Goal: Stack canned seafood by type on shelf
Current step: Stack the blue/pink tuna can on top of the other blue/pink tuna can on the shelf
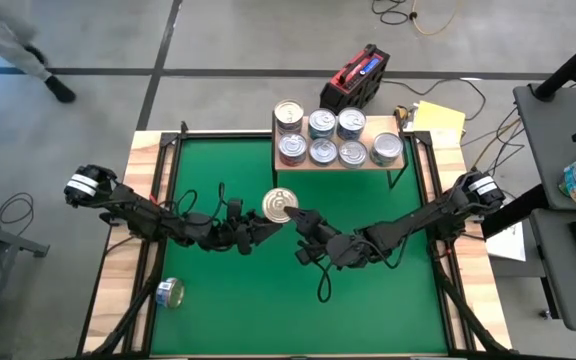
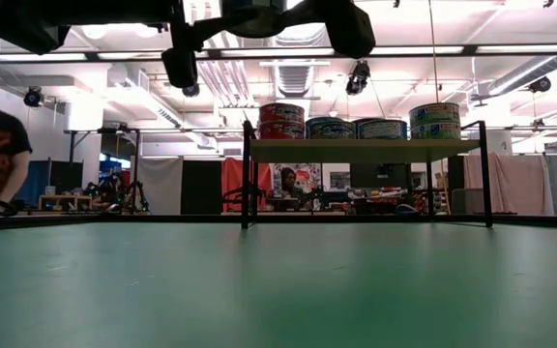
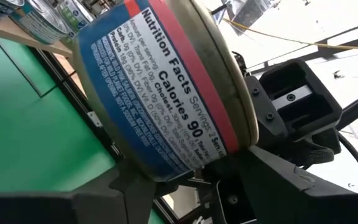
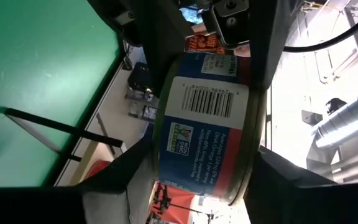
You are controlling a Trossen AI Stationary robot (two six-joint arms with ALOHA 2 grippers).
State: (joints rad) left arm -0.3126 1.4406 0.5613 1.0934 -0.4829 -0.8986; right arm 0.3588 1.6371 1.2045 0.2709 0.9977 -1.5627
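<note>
- High view: I have both arms meeting over the middle of the green mat [image 1: 368, 310], and a gold-topped can [image 1: 280, 206] sits between the left gripper [image 1: 265, 229] and the right gripper [image 1: 303, 217], lifted off the mat.
- The left wrist view is filled by that can's [image 3: 160, 93] blue and red label, with the left gripper's dark fingers under it and the other arm's gripper close behind.
- The right wrist view shows the same can [image 4: 207, 134] by its barcode side, wedged between the right gripper's two dark fingers, so I judge the right gripper is clamped on it.
- Whether the left gripper is gripping or letting go, I cannot tell; I read this as a hand-over in mid-air.
- The shelf [image 1: 343, 162] stands at the far edge of the mat with more than seven cans [image 1: 323, 150] already on it; the low view shows some stacked two high.
- One more can [image 1: 170, 292] lies on its side near the front left corner of the mat, well apart from everything.
- Next, as I see it, one gripper must have sole hold, the other must back clear, and the can must go up to the shelf onto a matching stack, lid level.
</note>
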